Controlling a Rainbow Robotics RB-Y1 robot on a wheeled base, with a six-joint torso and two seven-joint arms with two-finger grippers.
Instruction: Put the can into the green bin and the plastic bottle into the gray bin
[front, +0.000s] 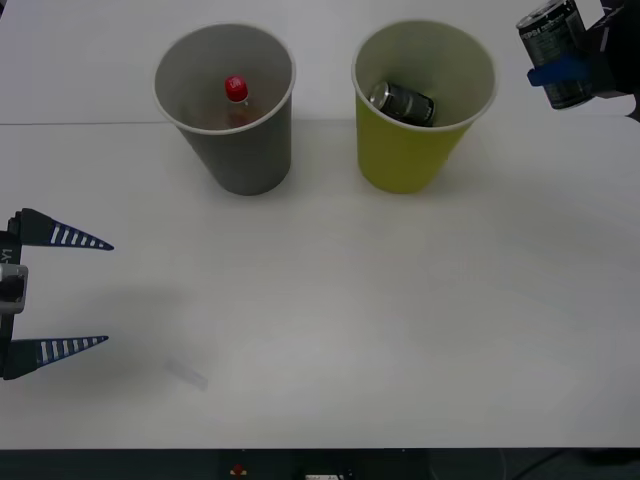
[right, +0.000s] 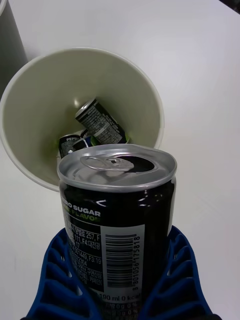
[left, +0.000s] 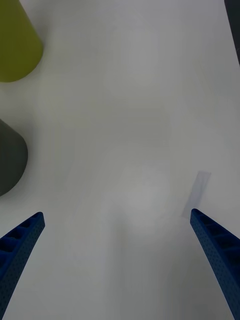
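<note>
High above the white tabletop (front: 400, 320), your right claw (right: 120, 295) grips a dark gray metal can (right: 117, 220) upright, just beside the yellow-green cup-shaped bin (right: 150, 100), toward its right; left claw (front: 60, 290) waits open

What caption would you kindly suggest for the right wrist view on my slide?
Right pincer grips a dark can beside the green bin, where other cans already lie.

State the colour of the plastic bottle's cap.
Red; the plastic bottle lies in the gray bin, seen best in the front view.
</note>
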